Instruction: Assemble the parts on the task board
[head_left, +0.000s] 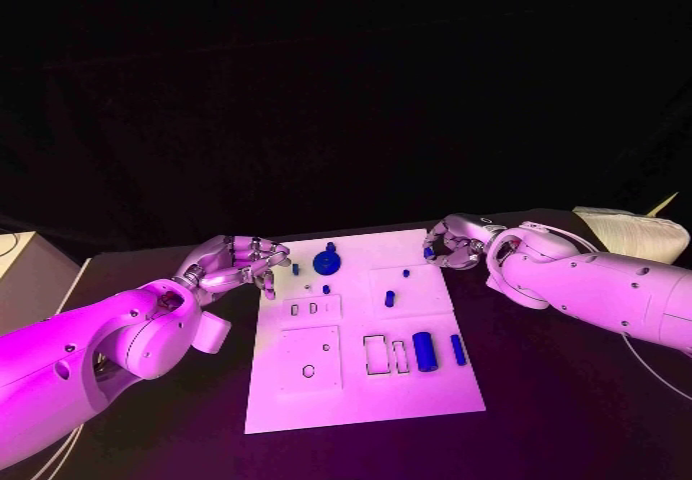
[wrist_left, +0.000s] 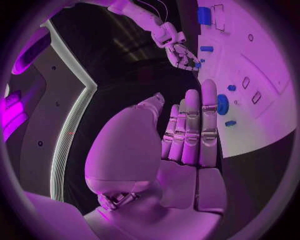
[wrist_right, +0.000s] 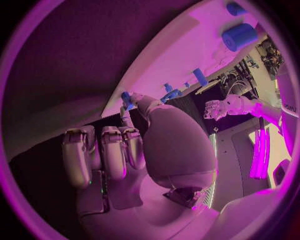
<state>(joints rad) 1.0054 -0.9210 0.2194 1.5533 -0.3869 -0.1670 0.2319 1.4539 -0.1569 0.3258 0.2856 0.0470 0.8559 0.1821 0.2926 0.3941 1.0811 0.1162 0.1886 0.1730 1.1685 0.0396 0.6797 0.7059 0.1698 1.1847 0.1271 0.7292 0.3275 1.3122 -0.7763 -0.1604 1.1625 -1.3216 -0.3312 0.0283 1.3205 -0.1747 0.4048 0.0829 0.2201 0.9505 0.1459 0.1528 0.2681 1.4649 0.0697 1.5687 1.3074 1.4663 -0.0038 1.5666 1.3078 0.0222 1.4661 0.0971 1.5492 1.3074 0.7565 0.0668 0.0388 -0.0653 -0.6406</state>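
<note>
Task board (head_left: 361, 380): we log a white plate lying flat in the middle of the black table (head_left: 577, 400), its long axis running away from the robot.
Parts: we count a round blue disc (head_left: 327, 262) near the far left corner, a small blue peg (head_left: 389, 298) mid-board, a blue cylinder (head_left: 426, 351) and a slimmer blue bar (head_left: 459, 349) lying in the near right area, both lengthwise along the board.
Left hand (head_left: 231, 262): at the board's far left edge, just beside the disc; fingers straight and together in the left wrist view, holding nothing that we can see.
Right hand (head_left: 459, 240): at the far right corner; in the right wrist view its thumb and a fingertip (wrist_right: 129, 100) appear to touch a small blue part (wrist_right: 126, 97); we cannot tell whether it is gripped.
Deciding relation: we judge the disc lies board-inward of the left hand, the nearer one.
</note>
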